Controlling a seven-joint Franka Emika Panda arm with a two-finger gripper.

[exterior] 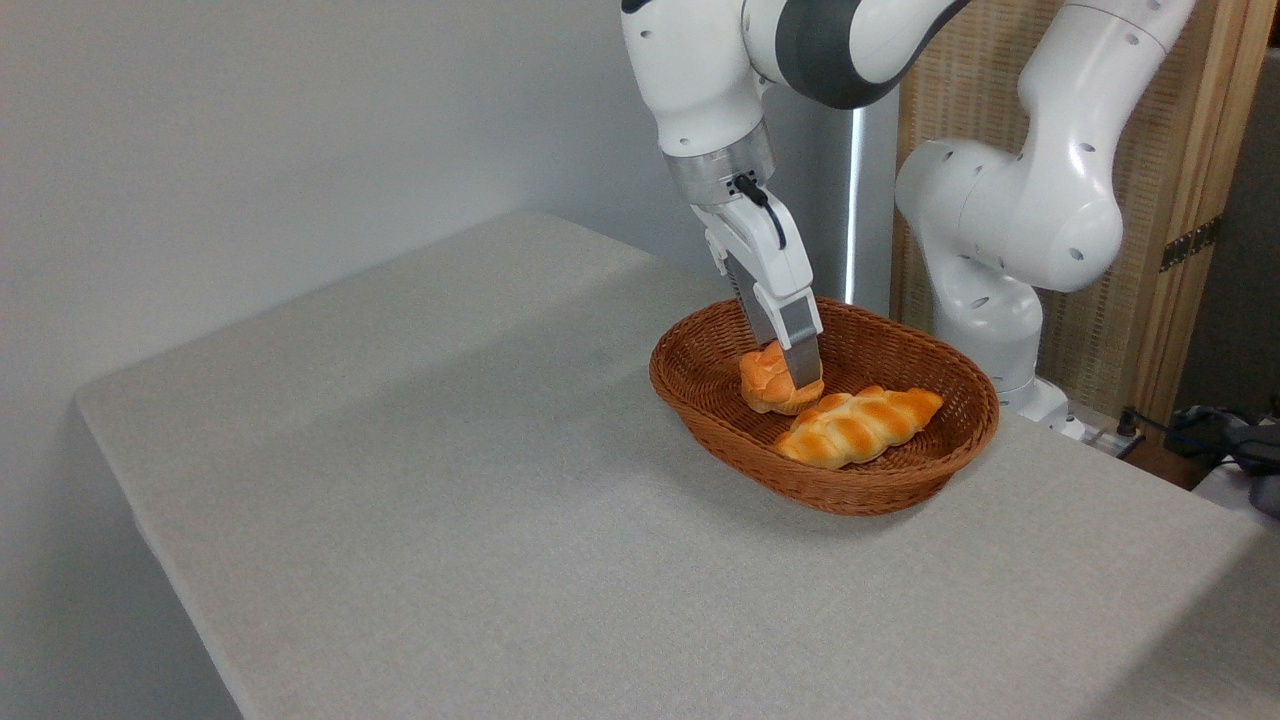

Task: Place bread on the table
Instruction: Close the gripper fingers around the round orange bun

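The bread [768, 382], a small round orange-golden bun, sits inside the brown wicker basket [700, 400] toward its far left side. My gripper [790, 372] reaches down into the basket with its fingers [800, 345] open at the bun. Whether the bun still rests on the basket floor or is lifted slightly I cannot tell. The light grey table [450, 480] spreads to the left and front of the basket.
A longer pale-golden braided loaf [858, 427] lies in the basket just right of the bun. The arm's white base [1000, 260] stands behind the basket at the right. A wooden-framed woven screen [1170, 200] rises at the back right, with cables [1200, 425] beside it.
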